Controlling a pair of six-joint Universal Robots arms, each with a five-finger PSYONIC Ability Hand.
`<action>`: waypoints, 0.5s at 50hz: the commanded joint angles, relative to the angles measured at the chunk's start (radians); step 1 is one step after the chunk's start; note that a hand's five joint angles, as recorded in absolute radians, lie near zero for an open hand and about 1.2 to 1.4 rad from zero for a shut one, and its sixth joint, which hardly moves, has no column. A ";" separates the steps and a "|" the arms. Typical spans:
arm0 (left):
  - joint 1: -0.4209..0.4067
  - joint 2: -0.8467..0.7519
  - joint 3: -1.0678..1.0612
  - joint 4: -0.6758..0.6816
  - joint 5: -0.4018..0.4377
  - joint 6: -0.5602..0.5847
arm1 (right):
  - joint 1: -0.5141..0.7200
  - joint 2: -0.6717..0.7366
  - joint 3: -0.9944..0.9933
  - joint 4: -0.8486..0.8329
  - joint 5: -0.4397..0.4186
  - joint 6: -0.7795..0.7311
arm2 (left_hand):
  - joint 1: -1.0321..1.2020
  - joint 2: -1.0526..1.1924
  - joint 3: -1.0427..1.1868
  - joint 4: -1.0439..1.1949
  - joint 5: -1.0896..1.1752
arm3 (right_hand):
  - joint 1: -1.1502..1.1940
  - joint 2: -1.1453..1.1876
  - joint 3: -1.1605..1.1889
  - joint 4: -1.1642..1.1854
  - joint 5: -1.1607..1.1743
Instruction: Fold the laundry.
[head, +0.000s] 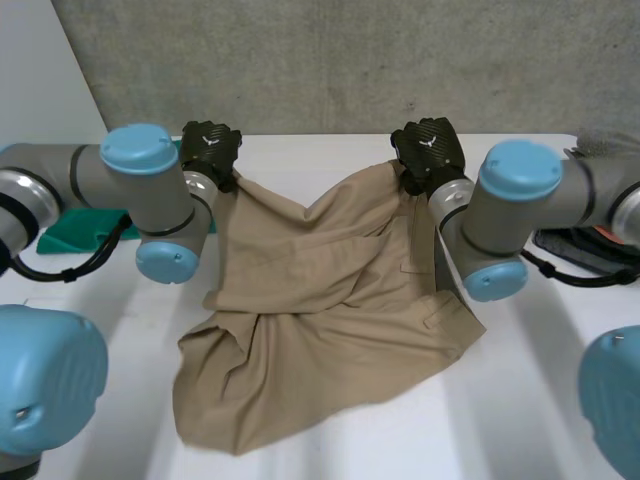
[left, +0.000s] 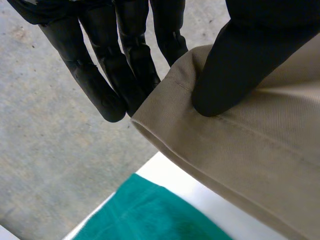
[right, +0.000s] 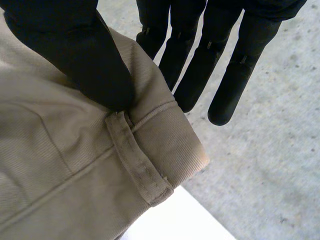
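Fingers (left: 127, 65) of L hand (head: 210, 148) + R hand (head: 428, 150) pinch khaki pants (head: 320, 300) at far corners.

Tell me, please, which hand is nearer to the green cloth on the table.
Left. The left hand pinches one end of the khaki garment, close beside the green cloth; the right hand pinches the other end, away from it.

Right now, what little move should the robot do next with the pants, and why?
Probably lift both hands higher: the left hand and right hand each pinch a corner of the pants, but the rest lies crumpled on the table.
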 joint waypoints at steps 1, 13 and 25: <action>0.019 -0.069 0.191 0.025 -0.063 0.103 | 0.001 0.102 -0.067 -0.203 0.026 -0.088 | 0.223 0.198 0.209 0.198 0.229 | 0.265 0.213 0.201 0.196 0.208; -0.002 -0.040 0.253 -0.145 -0.029 0.081 | -0.027 0.087 -0.245 0.082 0.094 -0.044 | -0.999 -1.023 -1.013 -1.023 -0.992 | -0.957 -1.009 -1.021 -1.026 -1.014; -0.008 0.523 -0.398 -0.184 0.053 0.051 | -0.093 -0.384 0.035 0.680 -0.113 -0.126 | -0.999 -1.023 -1.013 -1.023 -0.992 | -0.957 -1.009 -1.021 -1.026 -1.014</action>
